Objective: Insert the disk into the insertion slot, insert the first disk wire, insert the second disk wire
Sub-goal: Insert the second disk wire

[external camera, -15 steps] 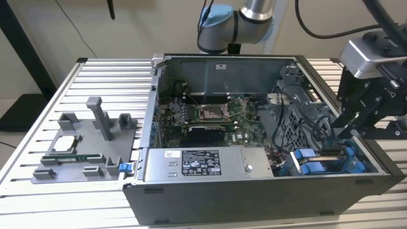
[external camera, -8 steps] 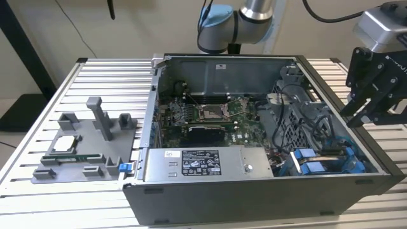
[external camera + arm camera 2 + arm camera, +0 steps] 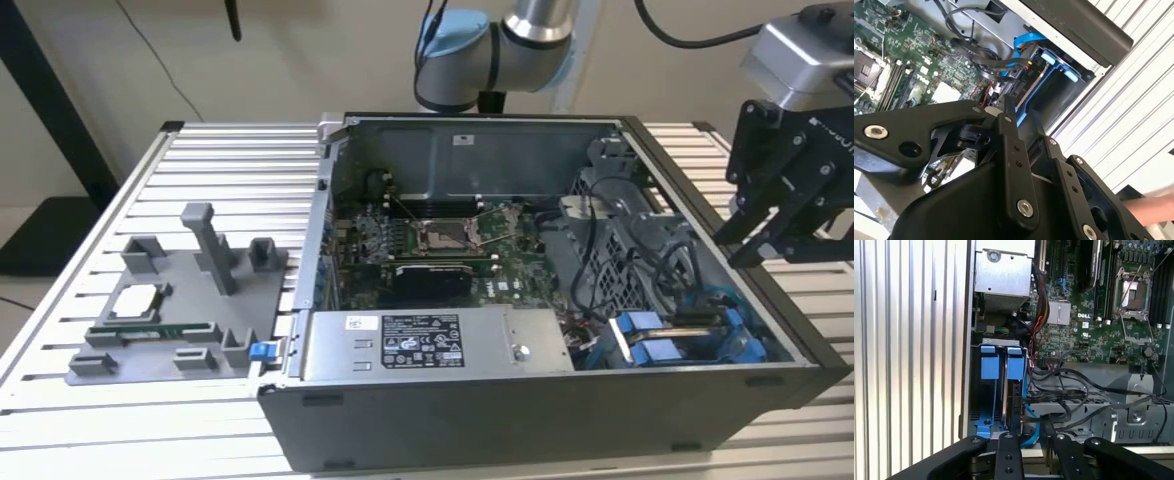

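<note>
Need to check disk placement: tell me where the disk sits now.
The disk sits in the bay at the case's front corner on the exterior view's right, beside the power-supply box.

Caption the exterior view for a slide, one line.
Robot hand hovers above the open computer case's corner bay with blue disk carriers.

Slatted metal table (image 3: 200,160) bears open computer case (image 3: 534,420) and grey fixture tray (image 3: 160,320).
</note>
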`<state>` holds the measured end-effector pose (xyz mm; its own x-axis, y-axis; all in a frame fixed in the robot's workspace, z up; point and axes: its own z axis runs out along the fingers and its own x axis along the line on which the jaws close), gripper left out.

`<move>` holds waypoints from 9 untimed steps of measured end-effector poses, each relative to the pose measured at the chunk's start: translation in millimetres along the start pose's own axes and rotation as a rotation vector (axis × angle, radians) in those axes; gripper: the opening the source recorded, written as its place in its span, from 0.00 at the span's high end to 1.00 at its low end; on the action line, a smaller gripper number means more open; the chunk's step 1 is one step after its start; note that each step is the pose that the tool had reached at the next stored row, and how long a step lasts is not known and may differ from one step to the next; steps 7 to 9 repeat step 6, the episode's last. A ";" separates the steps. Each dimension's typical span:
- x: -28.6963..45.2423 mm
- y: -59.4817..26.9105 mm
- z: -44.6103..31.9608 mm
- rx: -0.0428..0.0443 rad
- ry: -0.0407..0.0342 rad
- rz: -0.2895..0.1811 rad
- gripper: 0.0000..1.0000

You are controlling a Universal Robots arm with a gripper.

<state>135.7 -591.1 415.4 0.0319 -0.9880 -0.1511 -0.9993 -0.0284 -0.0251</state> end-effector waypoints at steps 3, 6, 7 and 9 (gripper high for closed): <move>0.0 0.0 0.0 -0.0001 0.0022 0.000 0.00; 0.0 0.0 0.0 -0.0001 0.0044 0.000 0.00; 0.0 0.0 0.0 -0.0001 0.0044 0.000 0.00; 0.0 0.0 0.0 -0.0001 0.0044 0.000 0.00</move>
